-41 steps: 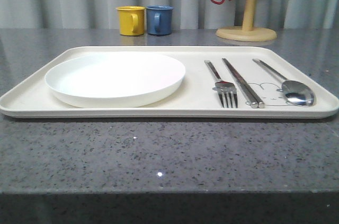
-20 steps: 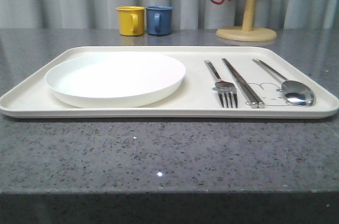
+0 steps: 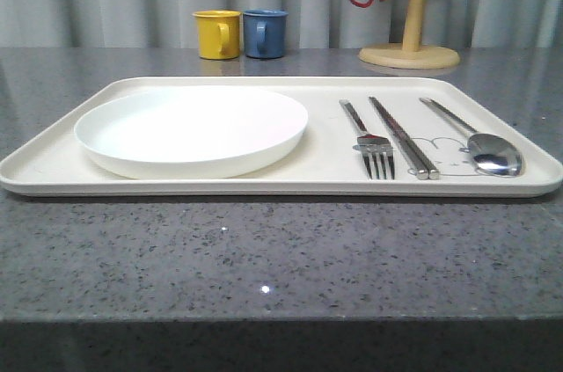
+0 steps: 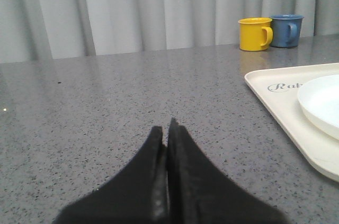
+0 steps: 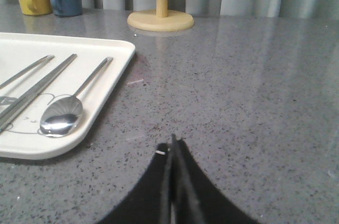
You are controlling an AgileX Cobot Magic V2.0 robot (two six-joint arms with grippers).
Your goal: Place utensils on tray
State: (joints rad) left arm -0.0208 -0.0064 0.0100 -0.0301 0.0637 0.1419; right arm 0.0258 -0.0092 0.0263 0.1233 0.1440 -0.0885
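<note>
The tray [image 3: 66,159] already carries everything: the plate [image 3: 192,130], then the fork [image 3: 369,145], the chopsticks [image 3: 403,137] and the spoon [image 3: 484,149] lying side by side.

The left gripper [image 4: 166,128] rests low over bare table [image 4: 106,107], fingers pressed together and holding nothing; the tray's rim and the plate lie off to its right, ahead, well apart from the tips. The right gripper [image 5: 173,143] is likewise clenched on nothing, over the table just beyond the tray's right edge, with the spoon ahead and to its left, and the wooden stand [image 5: 160,18] farther ahead.

The placing looks finished and the left arm seems parked, while the right is still moving. If anything is left, it is only a check that no utensil overhangs the rim; none appears to. No further grasp seems called for.
</note>
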